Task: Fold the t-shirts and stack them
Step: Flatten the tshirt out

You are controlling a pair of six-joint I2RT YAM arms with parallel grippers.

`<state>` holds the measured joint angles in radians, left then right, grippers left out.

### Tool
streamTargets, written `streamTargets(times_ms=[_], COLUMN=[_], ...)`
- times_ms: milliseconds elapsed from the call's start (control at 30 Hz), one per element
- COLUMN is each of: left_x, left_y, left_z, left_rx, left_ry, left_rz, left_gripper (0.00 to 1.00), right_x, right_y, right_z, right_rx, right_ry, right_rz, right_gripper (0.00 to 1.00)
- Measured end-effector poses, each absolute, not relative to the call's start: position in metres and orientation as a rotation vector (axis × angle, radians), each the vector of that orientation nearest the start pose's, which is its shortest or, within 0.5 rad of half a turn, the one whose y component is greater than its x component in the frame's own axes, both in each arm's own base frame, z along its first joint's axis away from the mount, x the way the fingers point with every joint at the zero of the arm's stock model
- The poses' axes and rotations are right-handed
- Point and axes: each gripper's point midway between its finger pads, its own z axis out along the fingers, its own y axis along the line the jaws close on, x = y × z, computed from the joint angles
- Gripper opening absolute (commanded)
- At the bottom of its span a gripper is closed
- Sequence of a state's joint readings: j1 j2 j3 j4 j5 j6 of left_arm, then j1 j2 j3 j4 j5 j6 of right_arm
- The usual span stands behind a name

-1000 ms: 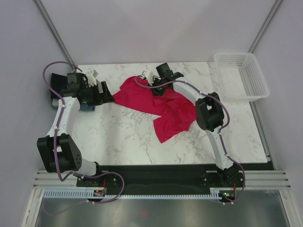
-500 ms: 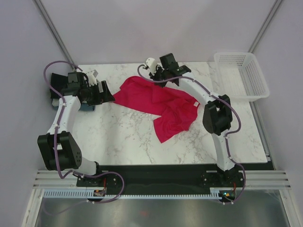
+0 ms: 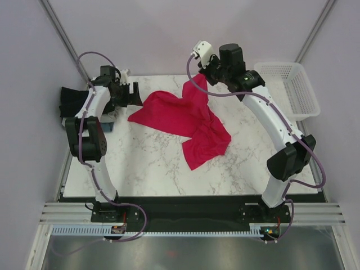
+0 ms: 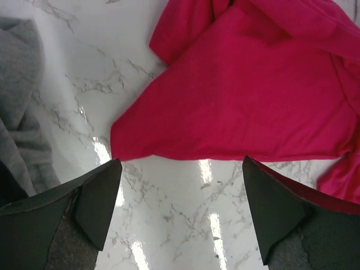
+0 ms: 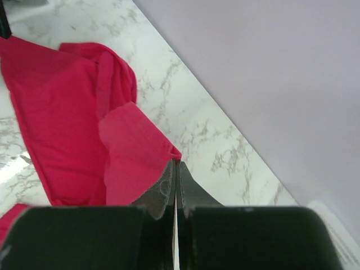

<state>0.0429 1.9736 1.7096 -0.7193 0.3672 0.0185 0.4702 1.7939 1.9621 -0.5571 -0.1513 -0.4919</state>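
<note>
The right fingers have swung up and back, pinched shut on the far edge of the crimson t-shirt, the rest draped on the desk. The left fingers hang open by its left corner; best grip there, then spread it flat.

No legible text, label, brand, number or sign in any of the views.
</note>
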Motion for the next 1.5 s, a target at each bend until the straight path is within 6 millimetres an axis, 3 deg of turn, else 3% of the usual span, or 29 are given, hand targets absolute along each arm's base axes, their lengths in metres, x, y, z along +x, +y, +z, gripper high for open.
streamTargets(times_ms=[167,333,467,533,567,800,1067,1233,1267,1367,1400,1467,1500], left_x=[0.496,0.480,0.467,0.465,0.464,0.442,0.378,0.319,0.304,0.284,0.287,0.307,0.322], left_y=[-0.061,-0.096,-0.116,-0.120,-0.121,-0.120,-0.125,-0.131,-0.134,-0.142,-0.145,-0.143,-0.141], left_z=[0.089,0.046,0.034,0.031,0.029,0.018,0.016,0.017,0.020,0.045,0.057,0.086,0.098], left_rx=[0.245,0.370,0.432,0.451,0.457,0.471,0.475,0.509,0.521,0.554,0.563,0.557,0.549], left_ry=[2.565,2.666,2.706,2.710,2.714,2.738,2.817,2.889,2.907,2.884,2.845,2.755,2.706], left_rz=[-0.403,-0.426,-0.445,-0.449,-0.449,-0.494,-0.589,-0.610,-0.617,-0.622,-0.620,-0.562,-0.525], left_gripper=[0.86,0.83,0.75,0.50,0.18,0.02,0.02,0.02,0.12,0.12,0.54,0.66,0.66], right_x=[0.483,0.488,0.488,0.488,0.488,0.490,0.488,0.484,0.483,0.481,0.480,0.480,0.480], right_y=[0.204,0.178,0.177,0.178,0.178,0.169,0.152,0.141,0.138,0.132,0.131,0.128,0.128], right_z=[0.322,0.314,0.315,0.315,0.315,0.316,0.333,0.345,0.346,0.348,0.346,0.343,0.341], right_rx=[-0.907,-0.854,-0.846,-0.846,-0.846,-0.817,-0.765,-0.734,-0.730,-0.717,-0.715,-0.712,-0.712], right_ry=[1.790,1.844,1.844,1.845,1.845,1.855,1.841,1.827,1.827,1.829,1.832,1.841,1.848], right_rz=[0.050,0.009,0.011,0.012,0.012,0.008,-0.006,-0.018,-0.020,-0.026,-0.027,-0.029,-0.027], right_gripper=[0.00,0.00,0.00,0.00,0.00,0.00,0.00,0.00,0.00,0.00,0.00,0.00,0.00])
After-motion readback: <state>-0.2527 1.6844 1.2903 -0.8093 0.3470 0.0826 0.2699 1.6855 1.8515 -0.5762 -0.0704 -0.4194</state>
